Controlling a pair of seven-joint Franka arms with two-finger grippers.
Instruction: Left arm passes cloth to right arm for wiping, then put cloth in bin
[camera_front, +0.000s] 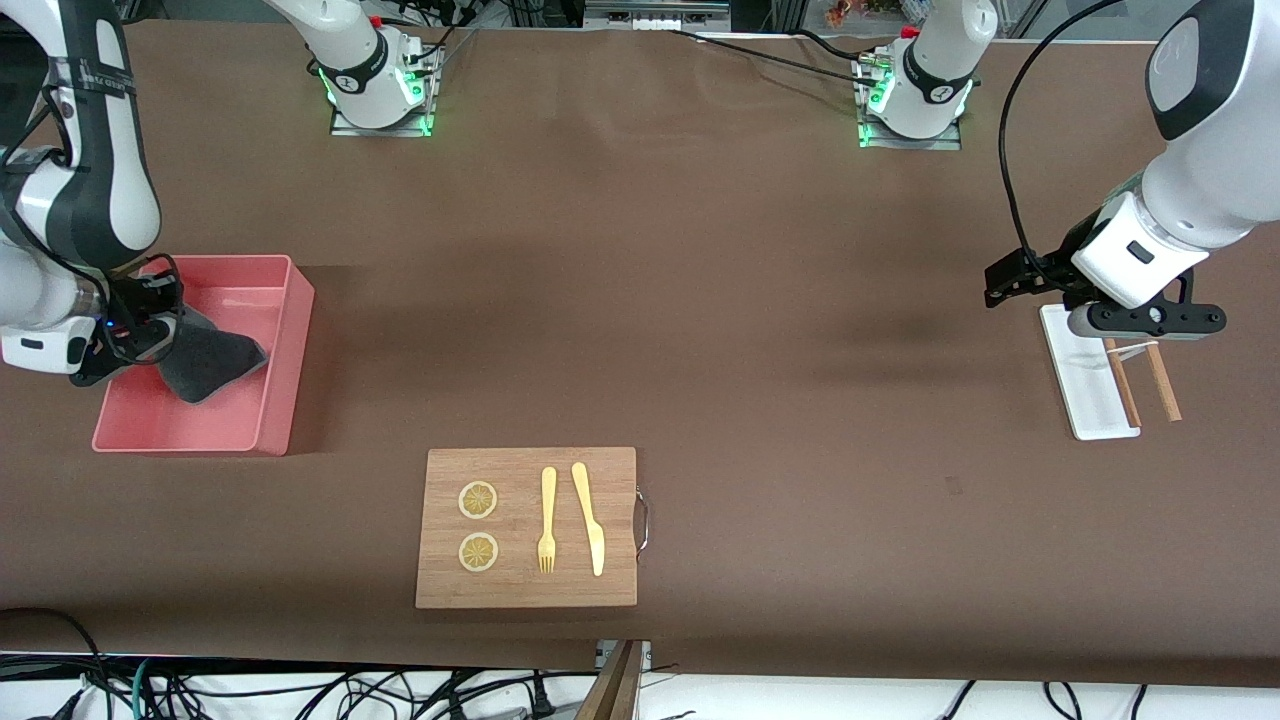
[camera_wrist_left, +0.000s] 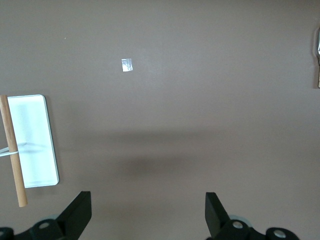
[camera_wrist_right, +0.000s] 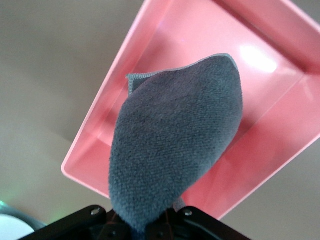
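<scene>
The dark grey cloth (camera_front: 210, 362) hangs from my right gripper (camera_front: 150, 345) over the pink bin (camera_front: 285, 340), at the right arm's end of the table. The gripper is shut on the cloth's upper end. In the right wrist view the cloth (camera_wrist_right: 175, 145) drapes down in front of the gripper (camera_wrist_right: 145, 225) and hides its fingertips, with the bin's (camera_wrist_right: 165, 40) floor below it. I cannot tell whether the cloth touches that floor. My left gripper (camera_front: 1150, 318) is open and empty above the narrow white tray; its spread fingers (camera_wrist_left: 80, 210) frame bare tabletop (camera_wrist_left: 147, 215).
A white tray (camera_front: 1085, 390) with two wooden sticks (camera_front: 1160, 380) lies at the left arm's end; it also shows in the left wrist view (camera_wrist_left: 32, 140). A wooden board (camera_front: 520, 470) with a fork, a knife and two lemon slices lies near the front camera.
</scene>
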